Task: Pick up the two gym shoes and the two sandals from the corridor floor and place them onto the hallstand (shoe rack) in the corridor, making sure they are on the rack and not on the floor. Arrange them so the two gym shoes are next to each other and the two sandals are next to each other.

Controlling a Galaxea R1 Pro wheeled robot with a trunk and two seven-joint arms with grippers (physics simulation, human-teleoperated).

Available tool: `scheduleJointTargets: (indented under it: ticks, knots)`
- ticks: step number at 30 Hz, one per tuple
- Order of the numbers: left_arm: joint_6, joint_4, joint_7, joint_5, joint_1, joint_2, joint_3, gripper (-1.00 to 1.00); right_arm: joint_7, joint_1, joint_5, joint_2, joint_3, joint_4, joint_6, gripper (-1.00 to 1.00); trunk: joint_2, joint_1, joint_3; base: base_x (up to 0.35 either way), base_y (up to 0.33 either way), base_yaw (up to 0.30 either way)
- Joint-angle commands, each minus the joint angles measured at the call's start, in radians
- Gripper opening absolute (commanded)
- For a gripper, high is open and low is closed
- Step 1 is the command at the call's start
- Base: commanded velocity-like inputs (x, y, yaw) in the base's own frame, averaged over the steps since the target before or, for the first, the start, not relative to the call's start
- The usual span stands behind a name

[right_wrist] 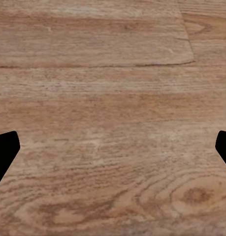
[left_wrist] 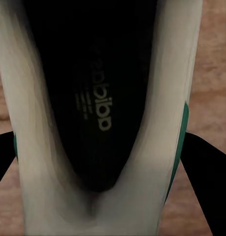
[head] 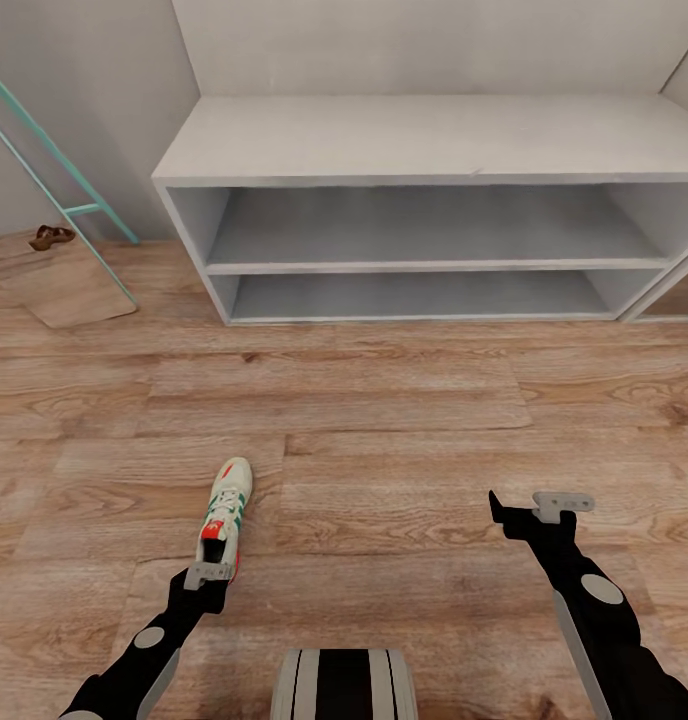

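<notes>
- Here the left arm reaches forward and low at the near left, its left gripper [head: 212,578] at the heel of a gym shoe [head: 225,510] that lies on the corridor floor [head: 404,420], toe pointing toward the far side.
- In the left wrist view the gym shoe's dark inside and cream heel sit between the two dark fingers [left_wrist: 204,172], one on each flank; whether they press the shoe I cannot tell.
- The right arm stretches forward at the near right, and the right gripper [head: 540,505] hangs over bare planks with its fingers spread wide and nothing between them.
- The hallstand [head: 434,140] stands at the far side; its bench top and both shelves below carry no shoes.
- One sandal [head: 50,237] sits far left on the wooden floor beside a teal railing [head: 54,160].
</notes>
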Motion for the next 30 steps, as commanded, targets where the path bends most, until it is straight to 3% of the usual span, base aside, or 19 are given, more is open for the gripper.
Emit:
scheduleJointTargets:
  ticks: [1, 9, 30]
  knots:
    - [-0.004, 0.001, 0.000, -0.003, 0.000, 0.001, -0.003, -1.00, 0.001, 0.000, -0.001, 0.000, 0.000, -0.002, 0.006, 1.00, 0.000, 0.000, -0.001, 0.000, 0.000, 0.000]
    - [-0.004, -0.001, 0.000, -0.003, 0.001, 0.001, -0.003, -1.00, 0.001, 0.000, 0.000, 0.000, 0.000, -0.002, 0.006, 1.00, 0.000, 0.000, -0.001, 0.000, 0.000, 0.000]
    - [-0.004, -0.001, 0.000, -0.003, 0.001, 0.009, -0.002, -1.00, 0.002, 0.000, 0.002, 0.000, 0.004, 0.008, 0.004, 1.00, 0.005, -0.010, 0.081, 0.000, 0.000, 0.000]
